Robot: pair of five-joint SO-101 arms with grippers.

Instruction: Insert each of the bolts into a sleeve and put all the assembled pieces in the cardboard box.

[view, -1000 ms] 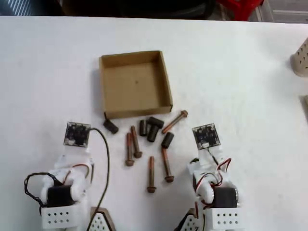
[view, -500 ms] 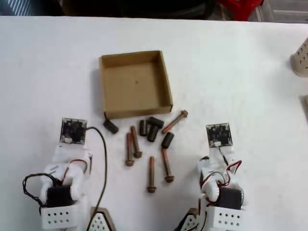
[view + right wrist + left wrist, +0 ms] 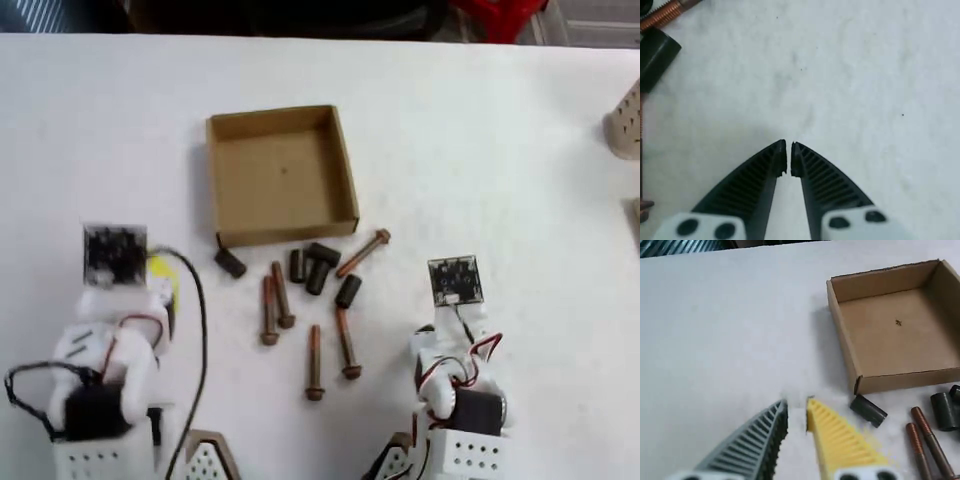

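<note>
- Bolts (image 3: 314, 362): packed among sleeves (image 3: 347, 291) at 6 o'clock of cardboard box (image 3: 282, 175); liable to roll if nudged.
- Left tool (image 3: 797, 405) slightly apart, right tool (image 3: 788, 150) together; both empty.

White table (image 3: 500, 150) with cardboard box (image 3: 285, 233), loose bolts (image 3: 314, 362), sleeves (image 3: 230, 263)

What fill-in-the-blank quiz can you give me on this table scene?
1. The number of bolts lying on the table is ____.
2. Every bolt lies ____ (inside/outside) the cardboard box.
3. The left gripper has one grey finger and one ____ finger.
Missing words: five; outside; yellow.
</note>
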